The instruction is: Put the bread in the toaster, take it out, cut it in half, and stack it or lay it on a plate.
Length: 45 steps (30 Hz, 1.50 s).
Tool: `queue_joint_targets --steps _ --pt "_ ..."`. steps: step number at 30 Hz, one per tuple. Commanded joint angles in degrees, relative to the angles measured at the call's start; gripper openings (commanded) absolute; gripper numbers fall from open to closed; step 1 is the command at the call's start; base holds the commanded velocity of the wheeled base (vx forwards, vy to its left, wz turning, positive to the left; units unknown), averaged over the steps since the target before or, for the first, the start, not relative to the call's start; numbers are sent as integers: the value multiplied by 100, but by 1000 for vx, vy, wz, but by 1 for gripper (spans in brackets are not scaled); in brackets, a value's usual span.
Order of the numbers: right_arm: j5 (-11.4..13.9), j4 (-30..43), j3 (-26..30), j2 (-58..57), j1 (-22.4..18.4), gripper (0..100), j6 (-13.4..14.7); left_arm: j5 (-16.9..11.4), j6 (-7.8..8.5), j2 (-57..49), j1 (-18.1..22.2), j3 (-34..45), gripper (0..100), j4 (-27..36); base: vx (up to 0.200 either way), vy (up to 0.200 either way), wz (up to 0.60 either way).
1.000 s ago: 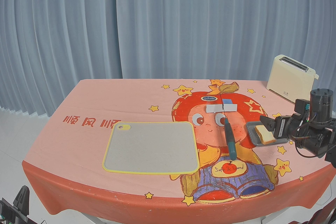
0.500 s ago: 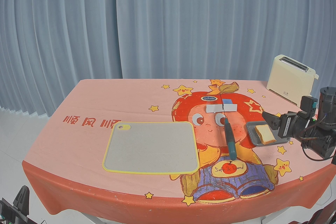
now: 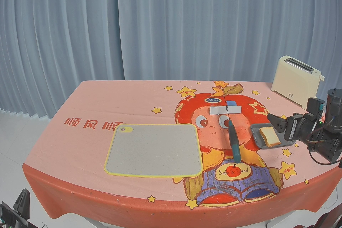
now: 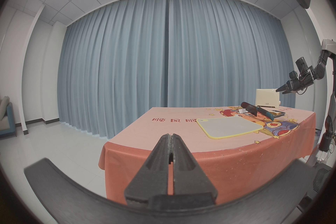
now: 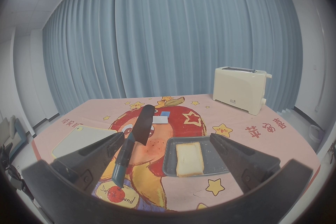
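Observation:
A slice of bread point(image 3: 269, 136) lies flat in a grey tray point(image 3: 255, 131) at the table's right side. The cream toaster point(image 3: 296, 79) stands at the far right corner, its slot empty as far as I can see. My right gripper point(image 3: 274, 122) hovers open just right of and above the tray. In the right wrist view the bread point(image 5: 189, 158) lies ahead between its spread fingers point(image 5: 241, 160). A teal-handled knife point(image 3: 234, 143) lies left of the tray. My left gripper point(image 4: 171, 140) is shut on nothing, low and off the table's front left corner.
A yellow-rimmed grey cutting board point(image 3: 154, 149) lies front and centre-left. A small white and blue block point(image 3: 225, 109) sits under the knife's blade tip. Blue curtains hang behind the table. The table edge runs close behind the toaster.
My right gripper has moved only slightly, up and to the right. The bread, knife and left arm have not moved.

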Motion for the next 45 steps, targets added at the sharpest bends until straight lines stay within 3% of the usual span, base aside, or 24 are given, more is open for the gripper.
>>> queue_joint_targets --steps 1,45 --pt "-1 1 1 -50 0 100 -3 2 -2 8 2 101 0 -4 0 0 0" --pt "-1 1 27 -191 -9 100 -126 2 -2 8 2 101 0 -4 0 0 0"
